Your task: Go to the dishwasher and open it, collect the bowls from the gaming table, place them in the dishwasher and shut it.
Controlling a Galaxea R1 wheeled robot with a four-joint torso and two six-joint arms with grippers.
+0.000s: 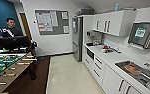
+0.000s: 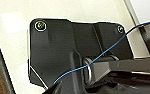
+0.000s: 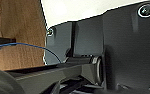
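Head view, room: you are looking down a kitchenette, with a pale floor (image 1: 66,75) running toward a tall steel fridge (image 1: 77,37) and a noticeboard (image 1: 52,22) on the far wall.
Head view, tabletop: a white tabletop (image 1: 113,58) runs along your right over white drawers and cabinet doors (image 1: 98,66); small items near its far end are too blurred to name.
Head view, containers: a steel sink (image 1: 138,72) is set into that tabletop near you, and an orange-brown bowl (image 1: 131,68) lies inside it; what else is in the basin you cannot make out.
Head view, wall units: white upper cabinets (image 1: 111,22) hang above, with a dark wall-mounted unit (image 1: 144,34) beside them.
Head view, left side: a table-football table (image 1: 6,66) with a green field and rods stands on a dark rug; a person (image 1: 11,28) stands behind it at a dark screen.
Head view, task's thing: you cannot pick out a dishwasher front among the white doors.
Left wrist view: the robot's dark plate and jointed bar over pale floor, a blue wire (image 2: 103,53) crossing them; you cannot tell whether the left claw is open or closed.
Right wrist view: the same dark plate beside a wooden panel (image 3: 18,32), with a blue wire (image 3: 28,45); the right claw's state cannot be told, nor how the bowl lies relative to it.
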